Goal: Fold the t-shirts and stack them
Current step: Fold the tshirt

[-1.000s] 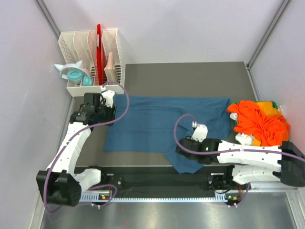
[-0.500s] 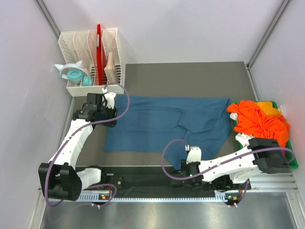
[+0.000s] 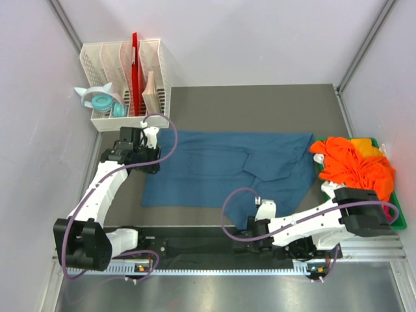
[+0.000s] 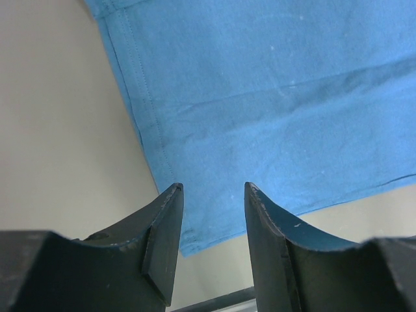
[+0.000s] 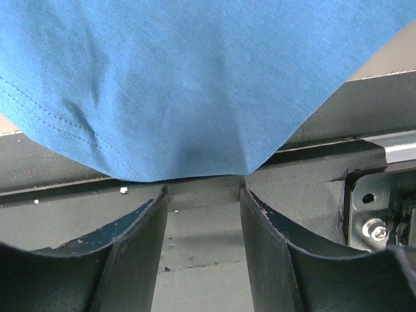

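Right gripper (image 5: 203, 192): fingers parted, nothing between them, poised over the dark rail (image 5: 195, 253) at the table's near edge. A sagging fold of the teal-blue t-shirt (image 5: 195, 78) hung just past the tips; whether cloth met metal could not be told.

Left gripper (image 4: 213, 188): fingers likewise parted and empty, above the shirt's stitched left hem, with bare table (image 4: 58, 130) beside it.

From above, the teal-blue t-shirt (image 3: 227, 170) lay spread across the table's middle, its near right part draped to the near edge under the right gripper (image 3: 255, 229). The right arm's purple cable (image 3: 227, 201) looped over that hem.

The orange t-shirts (image 3: 354, 166) were heaped at the right edge, on the green bin (image 3: 400, 221), which the right arm partly hid.

A white file rack (image 3: 127, 78) and cat-eared headphones (image 3: 102, 103) occupied the far left corner, behind the left gripper (image 3: 140, 153).
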